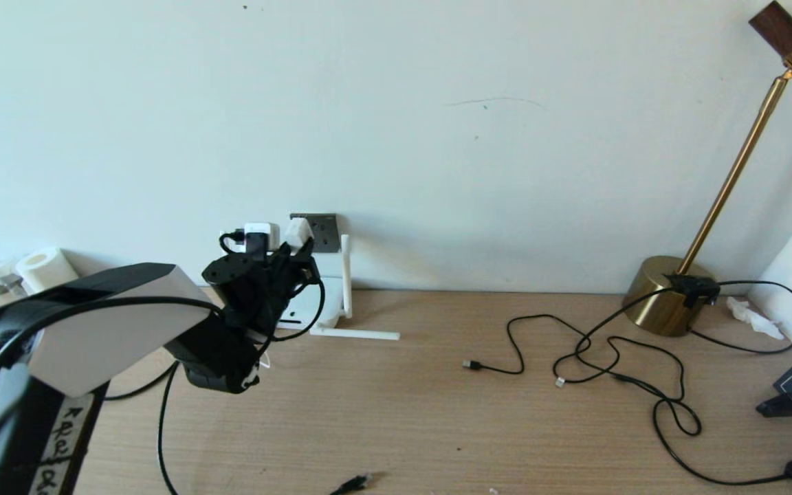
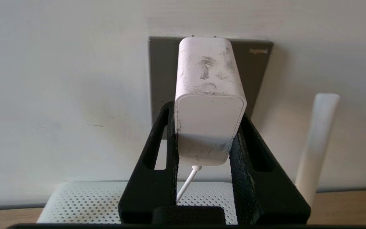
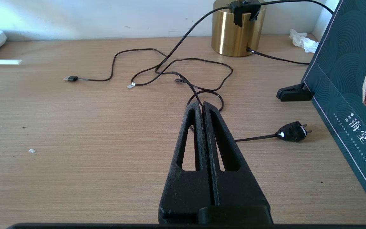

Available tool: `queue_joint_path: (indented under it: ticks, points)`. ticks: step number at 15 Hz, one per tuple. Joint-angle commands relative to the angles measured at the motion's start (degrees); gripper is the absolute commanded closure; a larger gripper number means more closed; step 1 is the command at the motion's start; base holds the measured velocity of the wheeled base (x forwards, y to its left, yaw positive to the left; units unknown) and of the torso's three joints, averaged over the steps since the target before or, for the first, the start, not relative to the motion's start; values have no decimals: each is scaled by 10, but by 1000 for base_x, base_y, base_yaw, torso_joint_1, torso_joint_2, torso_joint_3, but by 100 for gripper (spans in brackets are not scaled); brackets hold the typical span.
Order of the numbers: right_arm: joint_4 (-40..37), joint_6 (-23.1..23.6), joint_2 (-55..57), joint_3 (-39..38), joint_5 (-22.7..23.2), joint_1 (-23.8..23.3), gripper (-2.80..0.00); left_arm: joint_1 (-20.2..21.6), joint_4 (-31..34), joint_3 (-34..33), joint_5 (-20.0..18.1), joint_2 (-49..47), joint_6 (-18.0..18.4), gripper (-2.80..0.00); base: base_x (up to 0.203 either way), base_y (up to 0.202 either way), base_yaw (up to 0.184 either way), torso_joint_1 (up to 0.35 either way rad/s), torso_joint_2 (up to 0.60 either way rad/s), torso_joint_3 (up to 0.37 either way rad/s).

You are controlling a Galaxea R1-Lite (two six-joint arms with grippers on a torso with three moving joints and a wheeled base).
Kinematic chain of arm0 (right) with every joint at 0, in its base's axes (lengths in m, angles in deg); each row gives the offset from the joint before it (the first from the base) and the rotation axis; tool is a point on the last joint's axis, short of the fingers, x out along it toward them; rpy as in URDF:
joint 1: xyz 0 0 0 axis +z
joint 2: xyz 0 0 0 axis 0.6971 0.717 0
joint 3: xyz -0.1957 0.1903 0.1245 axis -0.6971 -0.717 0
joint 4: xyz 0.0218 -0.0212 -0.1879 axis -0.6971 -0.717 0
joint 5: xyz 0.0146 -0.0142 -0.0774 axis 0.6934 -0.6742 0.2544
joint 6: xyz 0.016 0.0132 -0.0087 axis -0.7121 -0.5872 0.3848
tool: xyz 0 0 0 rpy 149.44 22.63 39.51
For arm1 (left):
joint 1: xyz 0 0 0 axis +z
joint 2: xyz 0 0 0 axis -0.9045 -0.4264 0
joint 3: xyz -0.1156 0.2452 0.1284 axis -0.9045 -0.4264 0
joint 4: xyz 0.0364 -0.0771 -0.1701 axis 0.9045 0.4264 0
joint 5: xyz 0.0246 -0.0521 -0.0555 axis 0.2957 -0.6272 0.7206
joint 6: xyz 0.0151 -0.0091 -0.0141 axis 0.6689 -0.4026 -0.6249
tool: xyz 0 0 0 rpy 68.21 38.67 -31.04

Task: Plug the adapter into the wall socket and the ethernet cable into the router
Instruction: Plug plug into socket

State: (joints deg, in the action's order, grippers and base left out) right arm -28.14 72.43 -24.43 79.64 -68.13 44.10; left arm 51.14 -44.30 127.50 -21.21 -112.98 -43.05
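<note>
Your left gripper [image 2: 206, 136] is clamped on the sides of the adapter [image 2: 210, 105], a small hard white block that looks light and scuffed. Its smooth plastic could slip or twist under push, so hold it by the flat flanks near the rear, as it sits now, and press squarely. Its prongs are right at the wall socket [image 2: 256, 73], the dark grey plate on the wall; I can't tell whether they are fully seated. The thin white cord [image 2: 186, 184] hangs limp toward the router [image 2: 84, 203] below. The wooden desk [image 3: 91, 127] is flat and strewn with loose black cables. Your right gripper [image 3: 203, 109] rests closed and empty, well apart, above the desk.
</note>
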Motion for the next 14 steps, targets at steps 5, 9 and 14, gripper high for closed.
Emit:
queue_joint_path:
  ticks: [5,9,14]
  points:
    - [0,0,0,0,0,0,0,0,-5,8,-12,-33,8,0,0,0,0,0,0,0]
    - [0,0,0,0,0,0,0,4,-5,31,-13,-35,9,0,0,0,0,0,0,0]
    - [0,0,0,0,0,0,0,10,-5,38,-13,-40,9,0,0,0,0,0,0,0]
